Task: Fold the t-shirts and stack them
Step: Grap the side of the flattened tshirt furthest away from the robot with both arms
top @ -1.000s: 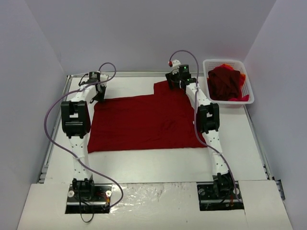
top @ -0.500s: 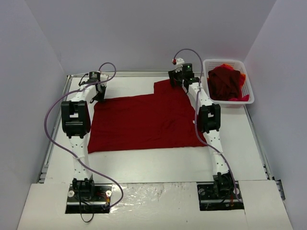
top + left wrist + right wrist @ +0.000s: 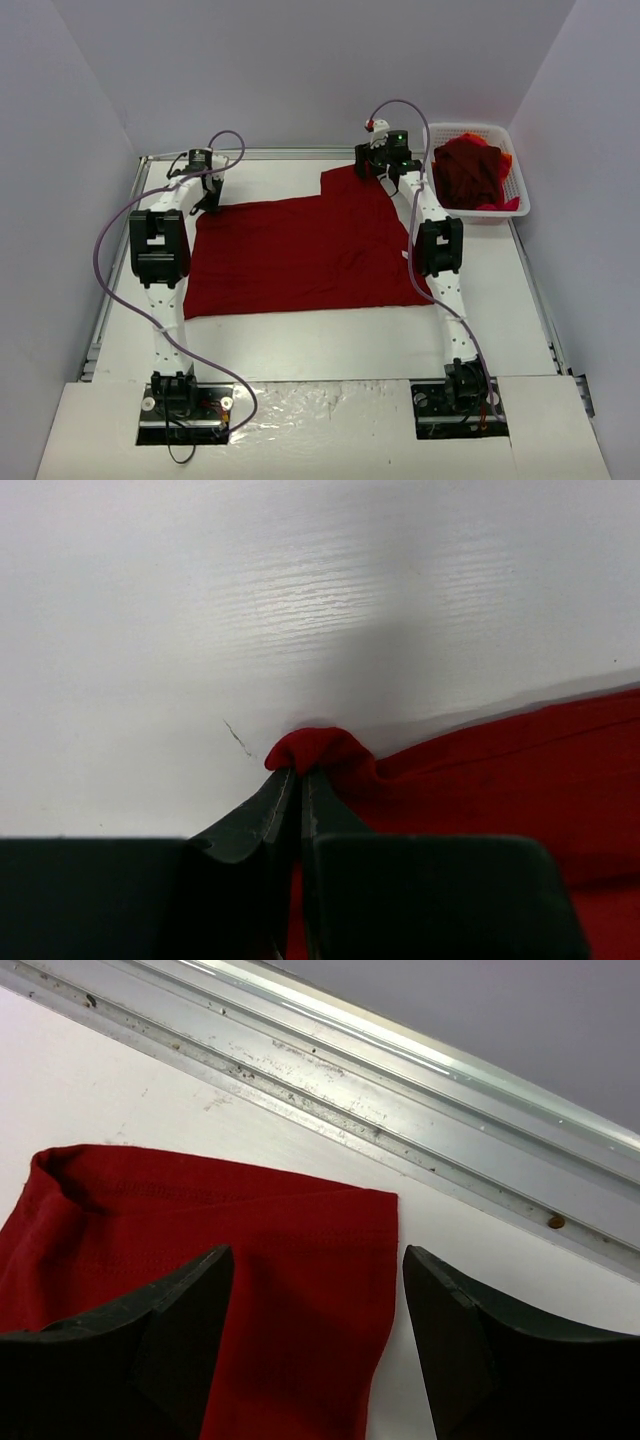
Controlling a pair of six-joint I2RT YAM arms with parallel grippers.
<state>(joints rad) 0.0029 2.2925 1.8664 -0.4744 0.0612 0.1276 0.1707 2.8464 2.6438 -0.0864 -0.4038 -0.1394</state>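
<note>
A: While one dark red shirt (image 3: 300,255) lies spread flat on the counter (image 3: 320,345), only one fold is made so far, right?
B: Right. The left pincer (image 3: 298,780) is clamped on its far left corner. The right pincer (image 3: 315,1260) hangs with jaws apart over the far right sleeve, gripping nothing.
A: And the others?
B: A heap of shirts (image 3: 468,172) sits in the basket (image 3: 522,195), far right. No stack in view.
A: Early stage, then?
B: I judge so: first shirt laid out, the other folds and all stacking left.
</note>
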